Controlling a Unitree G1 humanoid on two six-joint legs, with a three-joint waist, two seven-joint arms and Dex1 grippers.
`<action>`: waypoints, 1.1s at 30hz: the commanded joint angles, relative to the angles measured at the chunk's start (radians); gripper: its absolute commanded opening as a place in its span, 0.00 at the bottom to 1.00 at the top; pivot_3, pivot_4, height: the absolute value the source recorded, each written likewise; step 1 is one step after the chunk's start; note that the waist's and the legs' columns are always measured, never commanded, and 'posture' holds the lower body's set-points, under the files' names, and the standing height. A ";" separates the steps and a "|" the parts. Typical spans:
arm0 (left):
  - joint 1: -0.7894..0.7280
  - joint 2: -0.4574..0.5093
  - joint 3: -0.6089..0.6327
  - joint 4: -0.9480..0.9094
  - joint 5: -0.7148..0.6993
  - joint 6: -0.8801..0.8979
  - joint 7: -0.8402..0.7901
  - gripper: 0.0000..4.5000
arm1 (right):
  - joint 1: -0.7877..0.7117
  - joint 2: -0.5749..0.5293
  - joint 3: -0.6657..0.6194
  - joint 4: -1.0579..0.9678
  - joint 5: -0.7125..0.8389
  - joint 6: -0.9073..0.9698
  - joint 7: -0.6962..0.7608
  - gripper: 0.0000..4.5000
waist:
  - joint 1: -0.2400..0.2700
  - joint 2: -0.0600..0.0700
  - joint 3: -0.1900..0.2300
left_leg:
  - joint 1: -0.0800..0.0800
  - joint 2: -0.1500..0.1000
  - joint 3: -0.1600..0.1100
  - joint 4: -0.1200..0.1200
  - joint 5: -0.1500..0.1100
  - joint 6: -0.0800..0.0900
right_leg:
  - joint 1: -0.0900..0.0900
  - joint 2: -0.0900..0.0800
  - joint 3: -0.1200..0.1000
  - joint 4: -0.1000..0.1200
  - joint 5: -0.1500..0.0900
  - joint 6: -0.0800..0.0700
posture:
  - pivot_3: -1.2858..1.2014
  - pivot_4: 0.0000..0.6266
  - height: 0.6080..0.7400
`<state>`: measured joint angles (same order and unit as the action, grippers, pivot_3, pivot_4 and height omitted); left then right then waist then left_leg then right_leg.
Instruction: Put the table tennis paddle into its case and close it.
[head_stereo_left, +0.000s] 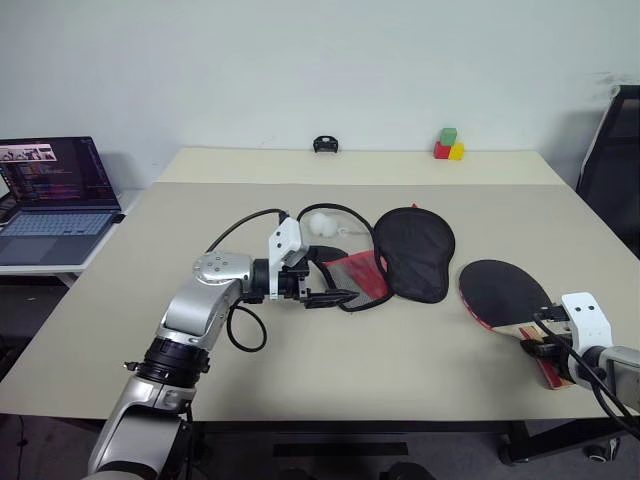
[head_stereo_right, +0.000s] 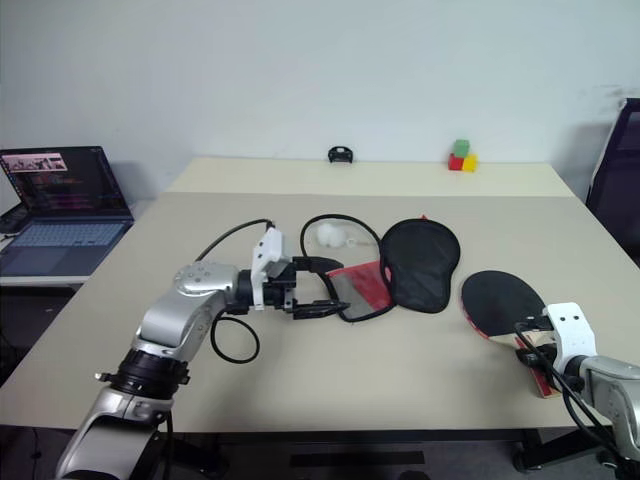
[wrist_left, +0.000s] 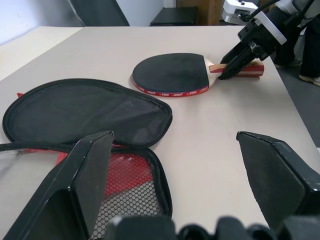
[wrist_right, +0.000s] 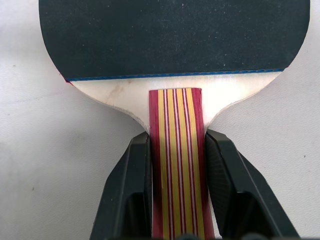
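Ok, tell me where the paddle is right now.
The table tennis paddle lies flat on the table toward the robot's right, just right of the open case, with the right hand closed on its striped handle.

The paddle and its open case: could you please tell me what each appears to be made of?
The table tennis paddle: matte black face, probably rubber, on a pale wooden blade; its handle shows red and yellow striped wood. The case: soft black fabric, judging by its slack folds, with a mesh pocket over red lining.
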<state>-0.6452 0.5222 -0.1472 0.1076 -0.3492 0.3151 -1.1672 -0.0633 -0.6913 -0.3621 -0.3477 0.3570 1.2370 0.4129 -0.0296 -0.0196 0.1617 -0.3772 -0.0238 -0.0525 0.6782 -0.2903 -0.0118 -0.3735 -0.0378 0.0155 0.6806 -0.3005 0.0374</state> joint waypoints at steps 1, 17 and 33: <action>-0.003 0.017 0.041 -0.037 -0.008 -0.017 0.010 0.96 | -0.039 0.025 -0.039 0.024 -0.012 0.015 -0.047 0.25 | -0.001 0.000 0.000 | 0.000 0.000 0.000 0.000 0.000 0.000 | 0.000 0.000 0.000 0.000 0.000 0.000 | 0.52 0.24 1.00; 0.051 0.041 0.063 -0.056 -0.006 -0.013 0.043 0.96 | -0.430 -0.054 -0.064 0.055 0.043 0.114 -0.042 0.25 | 0.003 0.010 0.006 | -0.020 0.000 0.000 -0.001 0.000 0.000 | -0.018 -0.001 -0.001 -0.001 0.000 -0.001 | 0.52 0.24 1.00; 0.065 0.048 0.075 -0.067 -0.012 -0.011 0.067 0.96 | -0.650 0.457 0.129 0.168 -0.054 0.040 -0.318 0.25 | 0.003 0.010 0.006 | -0.023 -0.001 0.000 -0.001 0.001 -0.001 | -0.023 -0.001 0.000 0.000 0.000 -0.002 | 0.52 0.24 1.00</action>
<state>-0.5729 0.5634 -0.1000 0.0807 -0.3506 0.3155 -1.1021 -0.6737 -0.2415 -0.2306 -0.1703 0.3181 1.3361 0.1200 -0.0267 -0.0093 0.1680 -0.4002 -0.0244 -0.0520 0.6774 -0.2893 -0.0132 -0.3969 -0.0388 0.0157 0.6809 -0.3000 0.0358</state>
